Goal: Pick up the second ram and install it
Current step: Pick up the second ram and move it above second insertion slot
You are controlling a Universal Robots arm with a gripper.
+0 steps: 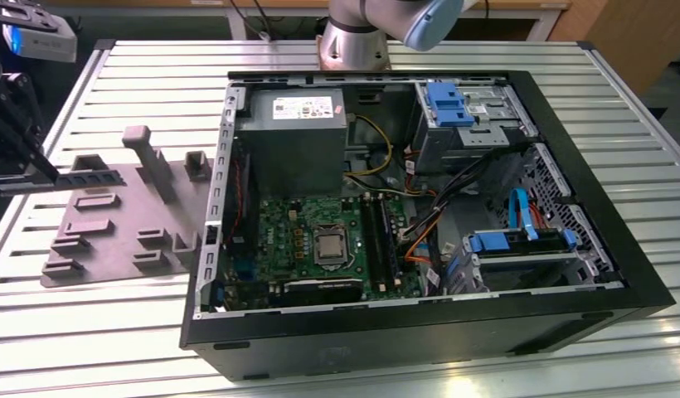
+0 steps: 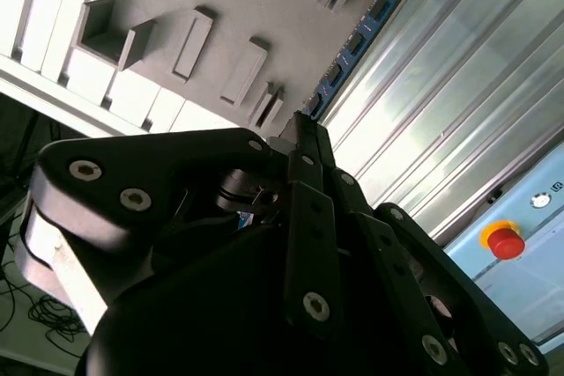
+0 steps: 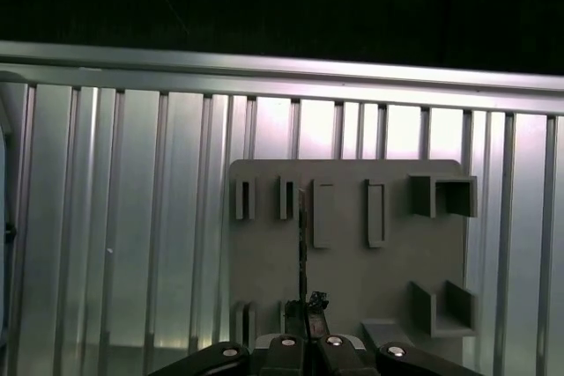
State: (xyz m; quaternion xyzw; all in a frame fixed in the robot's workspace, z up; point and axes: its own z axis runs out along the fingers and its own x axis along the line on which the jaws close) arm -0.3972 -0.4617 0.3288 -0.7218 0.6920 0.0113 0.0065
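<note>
In both wrist views my gripper (image 2: 300,134) is shut on one end of the second ram (image 2: 352,46), a long narrow stick with black chips on a blue-looking board. The first wrist view shows the ram (image 3: 302,244) edge-on as a thin dark line reaching out from the gripper (image 3: 306,310) over the grey fixture plate (image 3: 352,279). In the exterior view the gripper (image 1: 47,172) hangs over the fixture plate (image 1: 108,240) at the far left, well apart from the open computer case (image 1: 429,332). The green motherboard (image 1: 290,224) with its long black slots (image 1: 376,236) lies inside the case.
The grey fixture plate carries several raised blocks and a tall post (image 1: 152,162). The case holds a power supply (image 1: 290,141), blue drive brackets (image 1: 451,104) and loose cables (image 1: 423,224). The arm's base (image 1: 357,37) stands behind the case on the slatted metal table (image 1: 97,332). A red button (image 2: 504,242) is nearby.
</note>
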